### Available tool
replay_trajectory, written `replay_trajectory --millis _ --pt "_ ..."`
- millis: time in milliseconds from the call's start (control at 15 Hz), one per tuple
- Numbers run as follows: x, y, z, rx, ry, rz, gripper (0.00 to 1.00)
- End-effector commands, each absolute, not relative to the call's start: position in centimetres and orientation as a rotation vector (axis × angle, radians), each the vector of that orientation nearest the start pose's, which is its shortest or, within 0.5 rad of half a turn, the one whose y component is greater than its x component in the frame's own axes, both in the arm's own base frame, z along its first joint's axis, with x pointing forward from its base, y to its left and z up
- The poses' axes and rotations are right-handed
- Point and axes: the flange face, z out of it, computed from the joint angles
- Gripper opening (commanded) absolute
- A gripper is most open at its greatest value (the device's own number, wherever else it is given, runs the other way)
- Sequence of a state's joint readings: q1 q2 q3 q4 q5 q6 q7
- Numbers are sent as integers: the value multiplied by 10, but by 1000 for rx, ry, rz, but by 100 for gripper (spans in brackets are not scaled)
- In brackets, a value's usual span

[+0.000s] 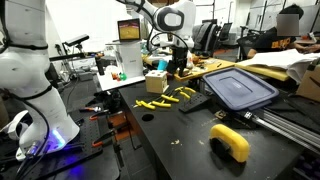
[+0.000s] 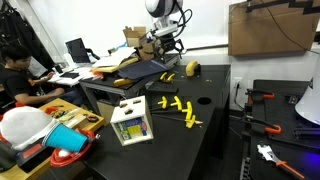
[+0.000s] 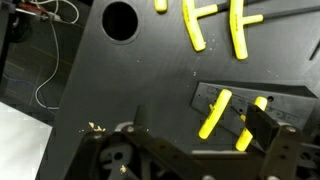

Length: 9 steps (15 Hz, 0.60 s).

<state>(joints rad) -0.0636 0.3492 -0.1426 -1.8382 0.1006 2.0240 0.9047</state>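
The tool (image 3: pixel 200 135) hangs released and empty well above the black tabletop (image 3: pixel 130 85). In the wrist view one of its fingers (image 3: pixel 268 128) appears just beside two yellow pegs (image 3: pixel 214 113) lying on a dark block (image 3: pixel 290 100). More yellow pieces (image 3: pixel 192 22) lie loose farther on, near a round hole (image 3: pixel 120 18). In an exterior view a blue lid (image 1: pixel 238 88) lies near the tool.
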Motion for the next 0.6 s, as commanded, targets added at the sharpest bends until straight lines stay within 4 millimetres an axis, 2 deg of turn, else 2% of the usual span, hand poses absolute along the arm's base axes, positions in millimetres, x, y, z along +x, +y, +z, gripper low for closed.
replay_trajectory --millis 0,333,533 --pt "588 -105 350 -2829 1489 344 100" --pt "576 -95 367 -3056 1107 413 100" --pt "568 -88 383 -3155 854 440 100"
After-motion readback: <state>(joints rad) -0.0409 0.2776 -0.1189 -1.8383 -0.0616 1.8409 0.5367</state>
